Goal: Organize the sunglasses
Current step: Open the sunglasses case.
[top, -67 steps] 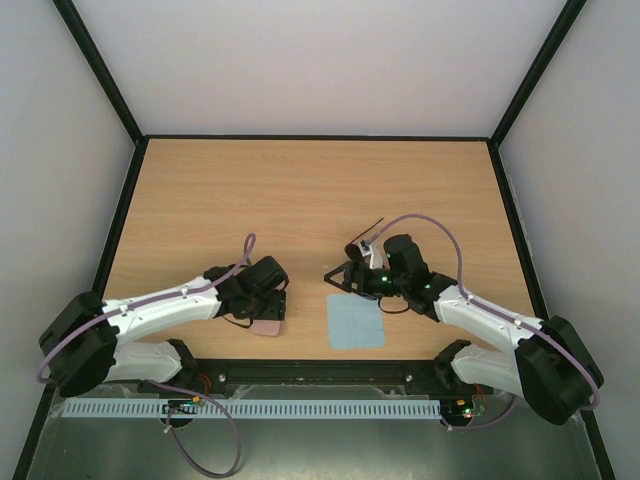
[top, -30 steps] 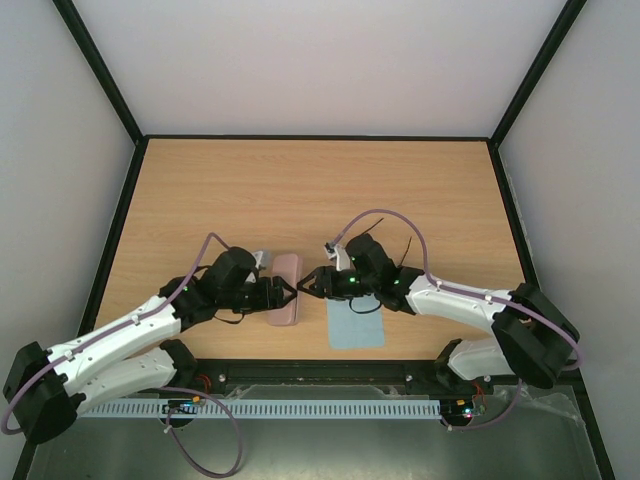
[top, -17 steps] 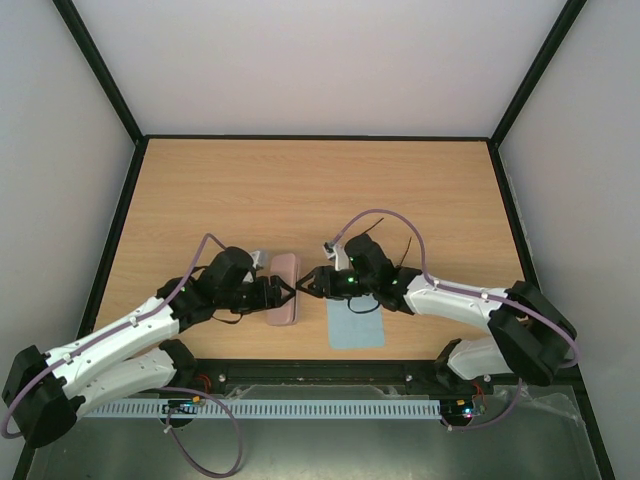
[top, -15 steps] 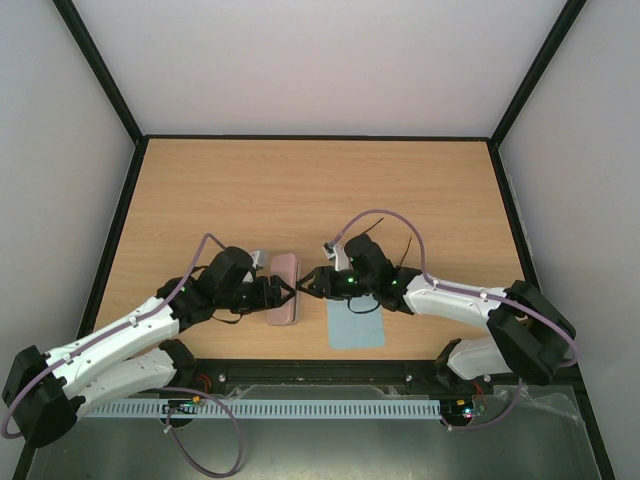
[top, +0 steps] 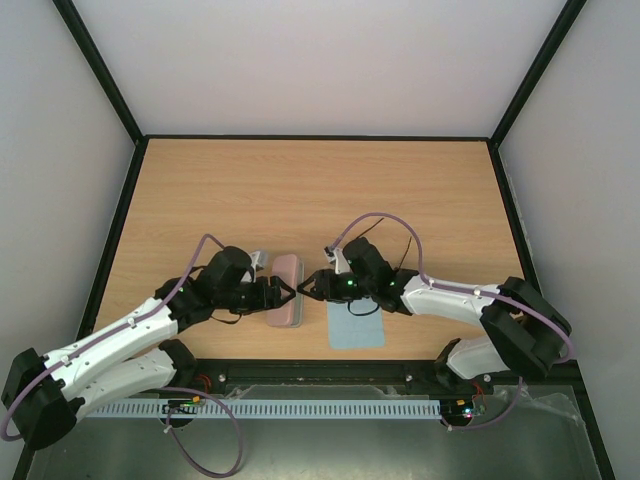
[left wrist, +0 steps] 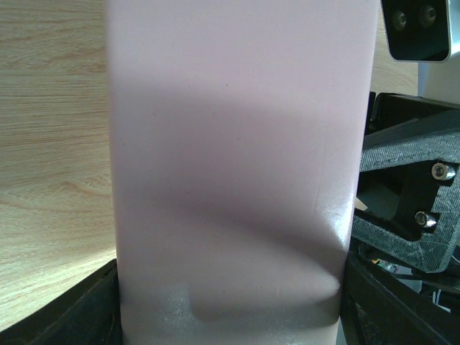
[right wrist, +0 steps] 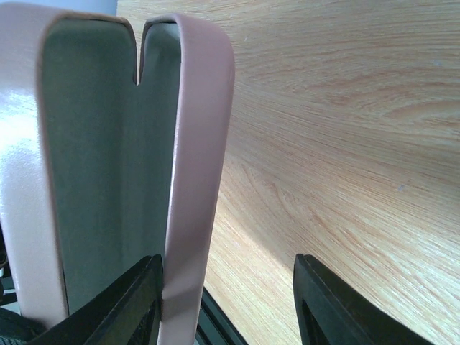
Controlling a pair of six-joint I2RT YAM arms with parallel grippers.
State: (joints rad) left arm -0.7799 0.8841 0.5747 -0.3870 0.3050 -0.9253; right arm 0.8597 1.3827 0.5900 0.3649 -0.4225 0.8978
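The left gripper [top: 276, 292] reaches in from the left of the smooth, pinkish, round-cornered hard case [top: 288, 272] and clamps it. In the left wrist view its dark, foam-textured fingers [left wrist: 83, 309] press on both sides of the matte pink shell, which fills the gap between them. The case sits over the pale wood-grain table [top: 300, 190] and is ajar, its two shells parted to show a dull grey-green lining [right wrist: 93, 158]. Just right of the case, the right gripper [top: 312, 287] has its jaws spread wide. One black finger [right wrist: 133, 302] sits inside the case's mouth against the rounded rim of one shell, and the other is well outside it over bare wood. Further right of the case, a flat, light blue square cloth [top: 356, 328] lies partly under the right arm. I cannot tell where the sunglasses are. Thin dark loops under the right wrist, at the cloth's far edge, are too small to tell from cable.
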